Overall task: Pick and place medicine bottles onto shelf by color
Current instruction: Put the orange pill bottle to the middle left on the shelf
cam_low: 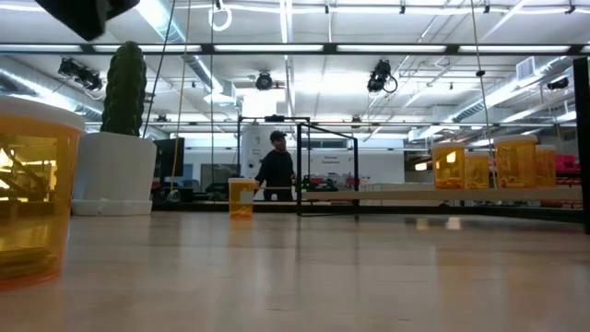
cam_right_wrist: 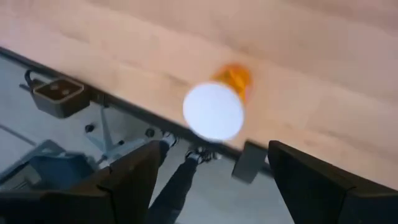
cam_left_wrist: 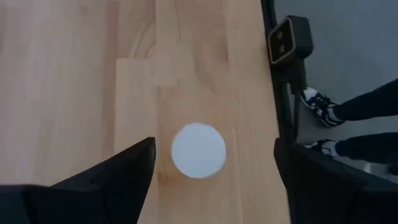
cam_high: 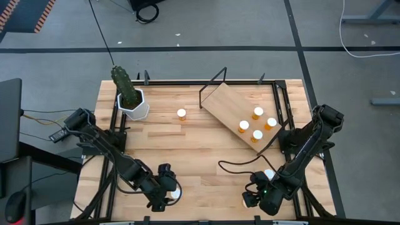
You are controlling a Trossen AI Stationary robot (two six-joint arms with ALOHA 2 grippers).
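Small amber medicine bottles with white caps stand about. Several stand on the tilted wood shelf, and one bottle stands alone on the table to the right of the cactus. My left gripper is open at the near edge, pointing down. A bottle's white cap shows between its fingers, untouched; that bottle stands upright on the table. My right gripper is open above another bottle at the near right edge. A further bottle stands beside the right arm.
A cactus in a white pot stands at the far left of the table. The table's black frame and a small camera block run along the near edge. A person's shoes are on the floor just past it.
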